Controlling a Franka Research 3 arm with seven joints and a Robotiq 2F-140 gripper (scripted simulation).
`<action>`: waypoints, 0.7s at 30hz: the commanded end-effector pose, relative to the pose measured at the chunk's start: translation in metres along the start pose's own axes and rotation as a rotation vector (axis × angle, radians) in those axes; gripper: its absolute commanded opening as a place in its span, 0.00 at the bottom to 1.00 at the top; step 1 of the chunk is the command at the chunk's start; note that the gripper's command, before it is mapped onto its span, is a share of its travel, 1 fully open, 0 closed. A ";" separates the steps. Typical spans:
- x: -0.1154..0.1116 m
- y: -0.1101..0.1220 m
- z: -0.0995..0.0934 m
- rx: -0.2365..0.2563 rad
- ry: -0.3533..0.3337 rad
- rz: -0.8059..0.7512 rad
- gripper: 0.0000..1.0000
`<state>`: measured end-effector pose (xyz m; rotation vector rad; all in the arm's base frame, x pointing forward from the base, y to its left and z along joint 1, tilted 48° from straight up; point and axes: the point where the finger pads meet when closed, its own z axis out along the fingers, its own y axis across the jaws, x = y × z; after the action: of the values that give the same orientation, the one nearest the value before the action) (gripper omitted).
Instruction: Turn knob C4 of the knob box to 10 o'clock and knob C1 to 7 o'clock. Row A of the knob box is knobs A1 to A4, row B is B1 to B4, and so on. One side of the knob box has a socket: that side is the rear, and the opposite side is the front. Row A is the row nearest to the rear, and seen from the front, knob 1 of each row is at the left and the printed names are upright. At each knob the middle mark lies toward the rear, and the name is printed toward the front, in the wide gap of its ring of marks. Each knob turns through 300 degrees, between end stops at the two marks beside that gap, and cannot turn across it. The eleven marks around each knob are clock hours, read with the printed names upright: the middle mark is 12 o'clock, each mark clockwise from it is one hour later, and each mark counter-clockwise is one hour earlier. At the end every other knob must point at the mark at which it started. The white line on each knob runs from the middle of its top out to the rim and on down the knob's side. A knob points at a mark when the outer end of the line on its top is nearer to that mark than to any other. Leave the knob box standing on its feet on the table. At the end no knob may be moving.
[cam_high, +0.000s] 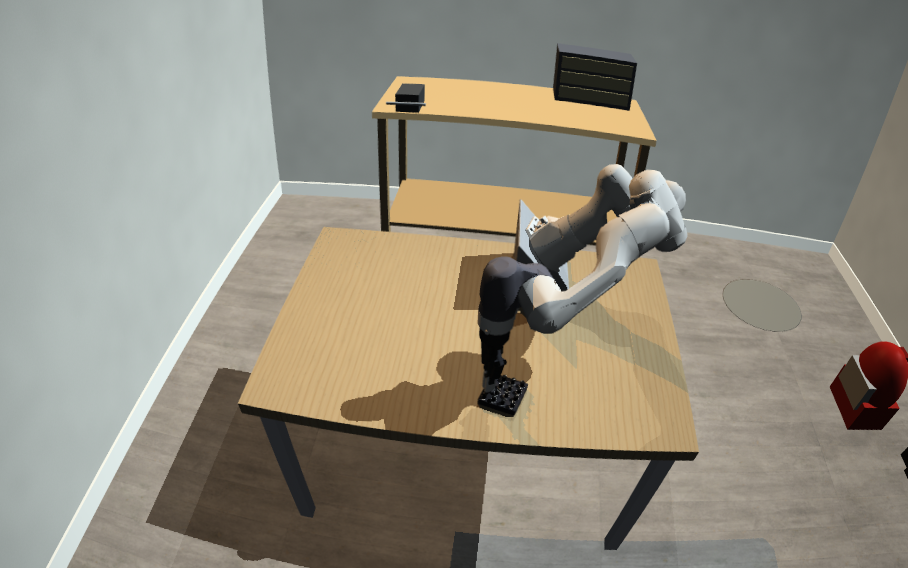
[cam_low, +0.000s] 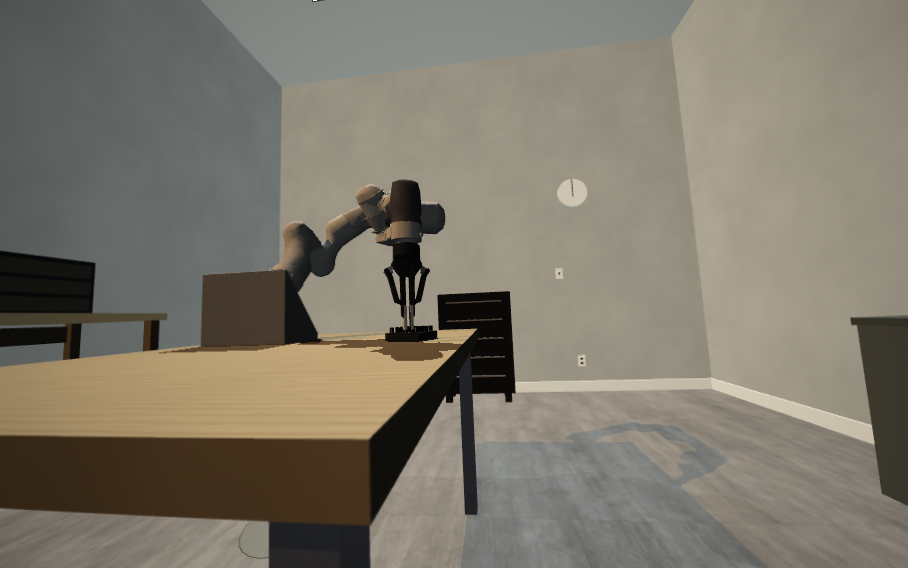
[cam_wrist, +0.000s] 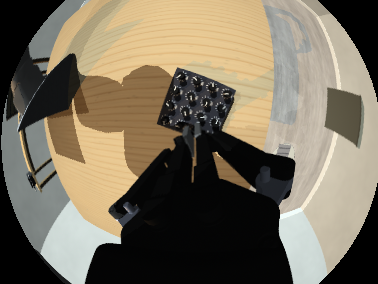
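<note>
The black knob box (cam_high: 496, 407) (cam_low: 401, 337) (cam_wrist: 202, 92) stands flat near the table's front edge, with four rows of four knobs. My gripper (cam_high: 493, 383) (cam_low: 409, 326) (cam_wrist: 194, 131) points straight down, its narrow fingertips close together around a knob in the edge line nearest the gripper in the wrist view, third from the left. By its place this looks like C1, but the names are unreadable; the fingers mostly hide it and its white line. The knob at the far edge (cam_wrist: 212, 87), third from the left, looks like C4 and is untouched. Its line direction is unclear.
The table (cam_high: 361, 301) (cam_low: 200, 401) carries the arm's base and an upright grey panel (cam_low: 243, 308) at the back. The table's front edge is close to the box. A second table (cam_high: 468, 100) behind holds a drawer unit (cam_high: 594, 77) and a small dark block (cam_high: 409, 97).
</note>
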<state>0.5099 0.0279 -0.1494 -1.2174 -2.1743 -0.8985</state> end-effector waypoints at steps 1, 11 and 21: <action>0.000 -0.001 0.002 -0.002 -0.005 -0.156 0.05; 0.000 -0.001 0.002 -0.001 -0.005 -0.303 0.05; 0.000 -0.001 0.002 -0.001 -0.005 -0.456 0.05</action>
<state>0.5099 0.0279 -0.1494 -0.8864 -2.4069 -1.0214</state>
